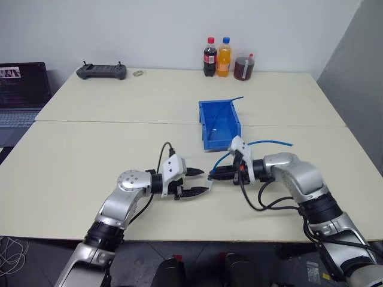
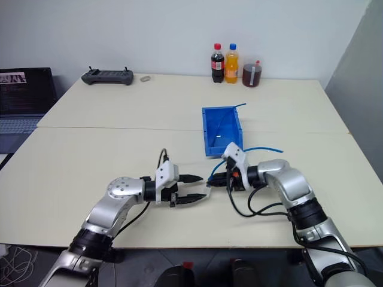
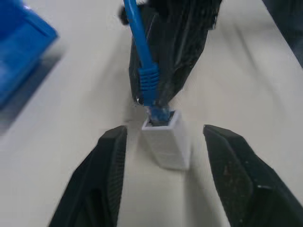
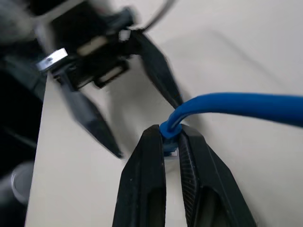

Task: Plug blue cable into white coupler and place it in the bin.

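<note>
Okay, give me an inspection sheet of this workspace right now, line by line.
Surface: pale table, two tops joined.
Job's things: blue cable plugged into white coupler; blue bin holds another thin blue cable.
Clutter: two soda bottles, a cup with a dark drink, black controller, all at the far edge.
Grippers: left gripper open, fingers either side of the coupler, apart from it; right gripper shut on blue cable.
Cables: black leads on both wrists.
Surroundings: laptop, white wall.

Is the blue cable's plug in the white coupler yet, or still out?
In. The left wrist view shows the blue cable with its plug seated in the white coupler, held by the right tool; the left tool stands open around the coupler.
</note>
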Tool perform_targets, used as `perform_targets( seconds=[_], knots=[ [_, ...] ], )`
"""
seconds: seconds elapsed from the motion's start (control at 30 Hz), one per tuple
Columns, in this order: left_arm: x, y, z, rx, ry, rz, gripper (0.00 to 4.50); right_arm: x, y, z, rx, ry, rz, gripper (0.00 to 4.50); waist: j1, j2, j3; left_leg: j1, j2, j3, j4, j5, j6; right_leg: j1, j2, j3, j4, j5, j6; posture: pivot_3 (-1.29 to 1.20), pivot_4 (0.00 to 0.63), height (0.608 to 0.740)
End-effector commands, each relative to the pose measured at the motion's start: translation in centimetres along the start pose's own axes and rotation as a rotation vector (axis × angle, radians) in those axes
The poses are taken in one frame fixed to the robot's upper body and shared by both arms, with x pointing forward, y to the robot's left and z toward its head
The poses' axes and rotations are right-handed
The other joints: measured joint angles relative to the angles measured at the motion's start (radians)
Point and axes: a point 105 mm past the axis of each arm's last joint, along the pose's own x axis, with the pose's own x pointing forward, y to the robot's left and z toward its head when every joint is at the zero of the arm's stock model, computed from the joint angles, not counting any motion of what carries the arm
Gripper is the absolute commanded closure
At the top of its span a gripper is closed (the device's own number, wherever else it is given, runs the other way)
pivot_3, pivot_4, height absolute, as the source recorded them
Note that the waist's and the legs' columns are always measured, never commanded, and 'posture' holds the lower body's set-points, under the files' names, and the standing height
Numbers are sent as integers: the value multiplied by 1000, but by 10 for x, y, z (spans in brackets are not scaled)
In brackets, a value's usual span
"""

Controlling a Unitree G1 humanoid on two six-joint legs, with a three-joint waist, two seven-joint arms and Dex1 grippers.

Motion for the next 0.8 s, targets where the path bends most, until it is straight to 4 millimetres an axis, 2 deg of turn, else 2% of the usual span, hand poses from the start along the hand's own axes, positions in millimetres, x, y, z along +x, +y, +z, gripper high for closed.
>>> perform_targets(
  seconds=[0.03,0.1,0.17,0.27,0.3,0.37,0.47,0.53,0.8],
  knots=[
    [-9,-4,30,11,-101,141,656,-22,-15,51,75,-112,-23,4357,0,0,0,0,0,0,0,0,0,0,0,0,0,0,0,0,150,740],
    [-12,-6,37,7,-128,224,274,-26,-28,71,123,-141,-40,4357,-3,1,1,0,0,0,-1,0,0,0,0,0,-1,0,0,0,150,740],
    [-14,-8,40,-8,-142,271,27,-27,-38,82,150,-153,-56,4357,0,1,1,0,-1,0,-1,0,0,0,0,0,-1,0,0,0,150,740],
    [-14,-10,42,-26,-147,300,27,-29,-47,88,168,-155,-64,4357,3,1,1,0,0,0,-3,0,0,0,0,0,-3,0,0,0,150,740],
    [-17,-11,39,-54,-157,360,27,-30,-63,97,177,-173,-150,4357,4,1,0,0,-1,0,-3,0,0,0,0,0,-3,0,0,0,150,740],
    [-23,-12,34,-94,-166,444,27,-31,-83,110,180,-195,-277,4357,-4,3,2,0,-1,2,-2,0,0,0,-1,1,-5,0,0,0,150,740],
    [-24,-14,31,-111,-169,488,27,-29,-96,117,199,-241,-378,4357,-4,3,2,-1,-1,3,-3,0,1,0,-2,2,-8,1,1,0,150,740],
    [-23,-15,32,-110,-169,491,0,-27,-100,119,207,-263,-412,3670,-3,3,2,-1,-1,3,-5,0,0,0,-1,2,-8,1,1,0,150,740],
    [-23,-16,33,-117,-163,478,0,-24,-106,119,198,-268,-469,1760,0,3,2,-2,-1,3,-5,0,0,0,-2,2,-9,1,1,0,150,740]
  ],
)
